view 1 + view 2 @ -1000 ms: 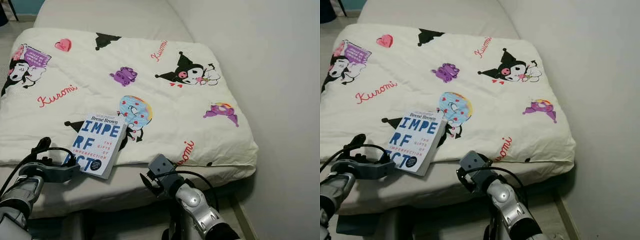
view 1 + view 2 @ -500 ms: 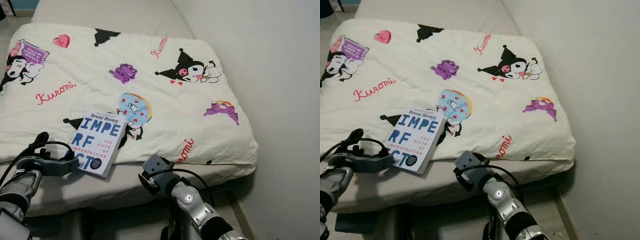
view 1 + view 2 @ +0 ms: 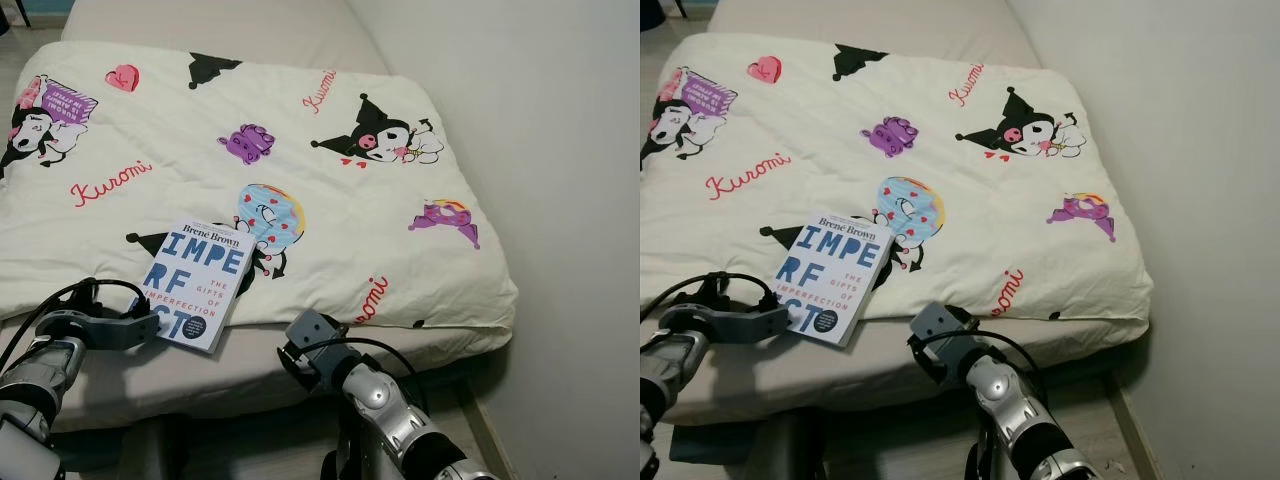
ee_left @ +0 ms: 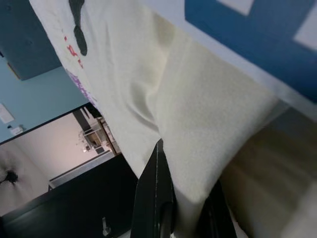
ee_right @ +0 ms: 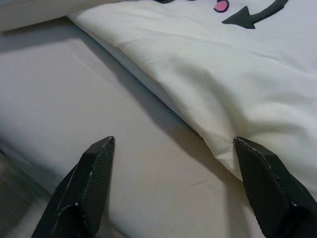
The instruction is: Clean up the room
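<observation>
- The cream cartoon-printed duvet (image 3: 300, 170) fills mid-frame on the bed: soft, floppy.
- Your white-and-blue paperback book (image 3: 197, 285), lower left: light, bendy; take its near edge.
- Left pincer (image 4: 181, 208) pinches duvet beside the book; right pincer (image 5: 173, 188) spread.

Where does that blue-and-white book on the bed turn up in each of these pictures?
Left eye view: book on the blanket's near edge, beside the left gripper.
Right eye view: same spot.
Left wrist view: its blue cover fills a corner.
Right wrist view: its edge shows in the top left corner.
Shared landmark: the cream cartoon blanket.
</observation>
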{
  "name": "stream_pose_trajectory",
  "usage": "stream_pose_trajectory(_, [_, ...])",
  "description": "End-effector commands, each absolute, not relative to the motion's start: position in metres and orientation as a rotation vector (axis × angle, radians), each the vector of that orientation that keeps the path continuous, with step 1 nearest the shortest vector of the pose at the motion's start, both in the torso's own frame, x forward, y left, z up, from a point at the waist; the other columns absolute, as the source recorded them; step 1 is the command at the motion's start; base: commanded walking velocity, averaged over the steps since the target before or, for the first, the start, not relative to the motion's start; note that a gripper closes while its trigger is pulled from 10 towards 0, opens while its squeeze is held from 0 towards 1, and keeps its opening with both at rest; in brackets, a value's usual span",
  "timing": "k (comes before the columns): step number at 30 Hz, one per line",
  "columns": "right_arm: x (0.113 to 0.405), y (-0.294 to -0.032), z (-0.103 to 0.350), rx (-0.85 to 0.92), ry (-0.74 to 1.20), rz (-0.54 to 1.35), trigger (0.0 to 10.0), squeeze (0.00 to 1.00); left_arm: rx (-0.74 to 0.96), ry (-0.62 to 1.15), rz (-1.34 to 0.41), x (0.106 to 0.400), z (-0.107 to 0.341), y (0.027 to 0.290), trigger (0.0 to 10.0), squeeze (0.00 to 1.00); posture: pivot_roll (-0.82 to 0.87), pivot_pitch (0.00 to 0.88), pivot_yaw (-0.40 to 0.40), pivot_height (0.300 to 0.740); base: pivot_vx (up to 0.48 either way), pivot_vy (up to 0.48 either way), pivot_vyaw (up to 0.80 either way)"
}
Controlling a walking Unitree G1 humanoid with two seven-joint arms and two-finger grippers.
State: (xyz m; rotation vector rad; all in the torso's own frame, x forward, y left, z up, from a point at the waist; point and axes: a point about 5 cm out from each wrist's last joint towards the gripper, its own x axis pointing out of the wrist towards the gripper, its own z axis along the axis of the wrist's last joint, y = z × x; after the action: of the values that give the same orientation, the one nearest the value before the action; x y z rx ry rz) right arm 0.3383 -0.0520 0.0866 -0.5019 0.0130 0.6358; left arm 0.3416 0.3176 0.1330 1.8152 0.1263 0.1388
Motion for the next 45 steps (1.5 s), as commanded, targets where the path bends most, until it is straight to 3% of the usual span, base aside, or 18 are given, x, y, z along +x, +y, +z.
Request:
stream_pose_trajectory(1, [0.332, -0.059, 0.073, -0.491, 0.058, 0.63, 10.0, 0.0, 1.817, 0.19, 0.096, 0.333, 0.122, 0.325, 0.0, 0.0, -0.12, 0.442, -0.138, 0.548, 0.0, 0.0, 0.0])
stream_pose_trajectory(8, [0.328, -0.06, 0.069, -0.479, 0.066, 0.628, 10.0, 0.0, 1.808, 0.27, -0.063, 0.323, 0.098, 0.319, 0.0, 0.0, -0.12, 0.44, -0.125, 0.548, 0.0, 0.0, 0.0])
stream_pose_trajectory(17, [0.326, -0.062, 0.065, -0.474, 0.073, 0.627, 10.0, 0.0, 1.803, 0.356, -0.135, 0.31, 0.083, 0.326, 0.0, 0.0, -0.11, 0.44, -0.125, 0.548, 0.0, 0.0, 0.0])
stream_pose_trajectory(31, [0.324, -0.06, 0.063, -0.462, 0.074, 0.631, 10.0, 0.0, 1.744, 0.428, -0.214, 0.309, 0.087, 0.333, 0.0, 0.0, -0.1, 0.439, -0.121, 0.548, 0.0, 0.0, 0.0])
stream_pose_trajectory(45, [0.326, -0.061, 0.065, -0.458, 0.07, 0.632, 10.0, 0.0, 1.575, 0.533, -0.263, 0.33, 0.12, 0.333, 0.0, 0.0, -0.1, 0.441, -0.123, 0.548, 0.0, 0.0, 0.0])
